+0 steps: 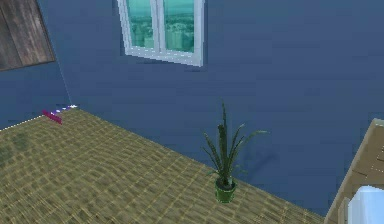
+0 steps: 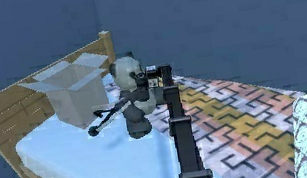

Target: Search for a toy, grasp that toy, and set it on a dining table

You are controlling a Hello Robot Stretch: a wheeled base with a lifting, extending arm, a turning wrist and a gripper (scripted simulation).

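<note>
Ahead of you, woven floor (image 1: 120, 165) lies open to a spiky plant (image 1: 225, 155). At the bed (image 2: 71, 158), the gripper (image 2: 95, 131) fronts a plush toy (image 2: 125, 75); you cannot tell whether it holds anything.

Dim, even lighting is seen on the blue wall (image 1: 290, 70); the window (image 1: 161, 28) is rendered as a muted teal area; the white sheet (image 2: 70, 152) is lit brightly, while the cardboard box (image 2: 73, 94) is shaded on its near face.
</note>
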